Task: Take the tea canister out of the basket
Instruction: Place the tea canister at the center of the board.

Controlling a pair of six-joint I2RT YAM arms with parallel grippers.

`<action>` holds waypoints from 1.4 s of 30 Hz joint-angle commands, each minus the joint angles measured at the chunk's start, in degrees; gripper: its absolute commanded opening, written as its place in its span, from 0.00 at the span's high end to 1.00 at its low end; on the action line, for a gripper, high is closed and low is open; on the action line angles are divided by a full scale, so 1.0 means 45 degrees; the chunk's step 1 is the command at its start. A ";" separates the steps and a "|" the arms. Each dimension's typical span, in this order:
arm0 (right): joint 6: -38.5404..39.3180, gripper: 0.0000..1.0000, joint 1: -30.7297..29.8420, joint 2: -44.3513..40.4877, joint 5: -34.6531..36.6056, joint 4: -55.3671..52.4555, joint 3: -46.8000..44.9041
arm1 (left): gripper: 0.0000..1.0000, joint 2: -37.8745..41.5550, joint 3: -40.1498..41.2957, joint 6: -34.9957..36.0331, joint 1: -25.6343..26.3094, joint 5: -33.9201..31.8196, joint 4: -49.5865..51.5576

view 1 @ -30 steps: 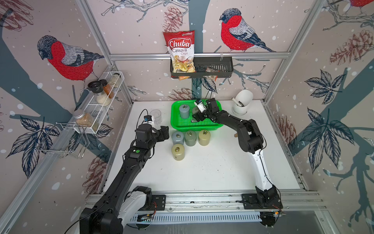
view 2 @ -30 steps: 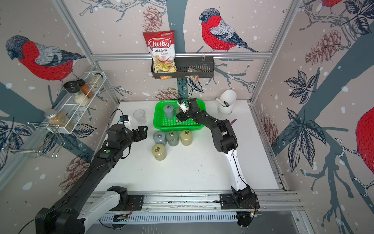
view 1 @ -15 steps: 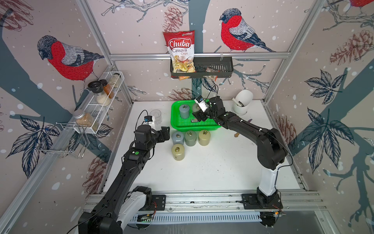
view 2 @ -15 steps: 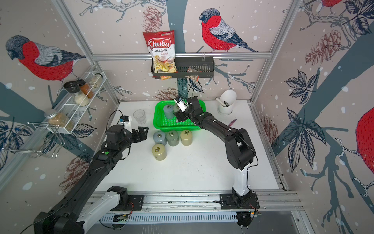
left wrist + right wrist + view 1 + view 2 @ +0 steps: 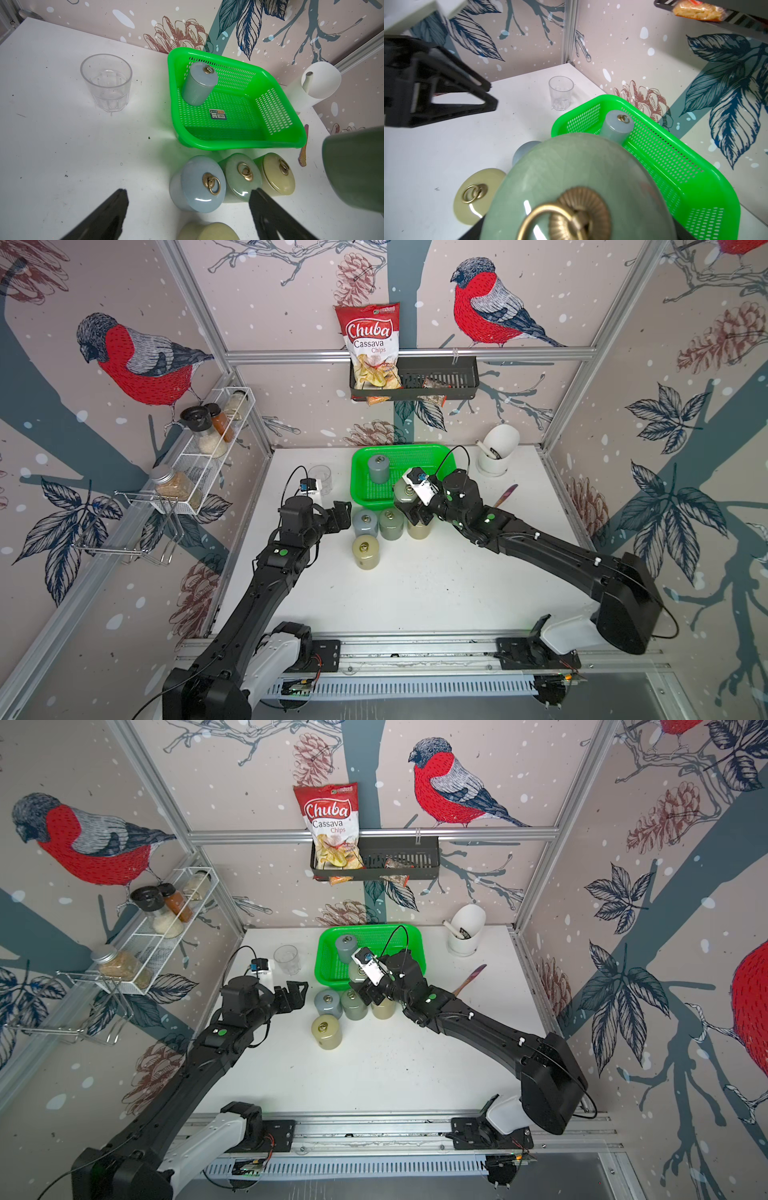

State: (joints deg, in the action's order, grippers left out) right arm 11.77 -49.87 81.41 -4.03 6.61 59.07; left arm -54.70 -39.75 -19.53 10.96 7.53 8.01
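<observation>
The bright green basket stands at the back of the white table. My right gripper is shut on a pale green tea canister with a brass ring lid. It holds the canister in the air over the basket's front rim. A grey canister still stands in the basket's far left corner. My left gripper is open and empty, just left of the canisters on the table.
Several canisters stand in front of the basket: blue-grey, green, two yellowish. A clear glass is left of the basket; a white holder and brown utensil are to its right. A wire shelf and a black rack hang on the walls.
My right gripper has lifted the green canister from the basket floor and carried it forward to the front rim. The left arm has barely moved.
</observation>
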 commanded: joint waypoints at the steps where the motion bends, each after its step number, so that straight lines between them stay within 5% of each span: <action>1: -0.0626 0.49 -0.0676 -0.0403 0.0491 0.1672 -0.0875 | 0.05 -0.0071 -0.0053 0.0121 0.0006 0.0123 -0.0452; 9: -0.1756 0.48 -0.1808 0.0137 0.1149 0.2758 -0.2684 | 0.05 -0.0121 -0.0053 0.0092 0.0006 0.0055 -0.0491; 42: -0.2732 0.47 -0.1995 0.3771 0.1886 0.5538 -0.3520 | 0.05 -0.0306 0.0103 0.0078 0.0001 -0.0033 -0.0550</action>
State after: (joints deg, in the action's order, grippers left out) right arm 0.05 -58.83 97.97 3.31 25.06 43.05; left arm -56.05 -39.35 -19.53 10.96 7.46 7.90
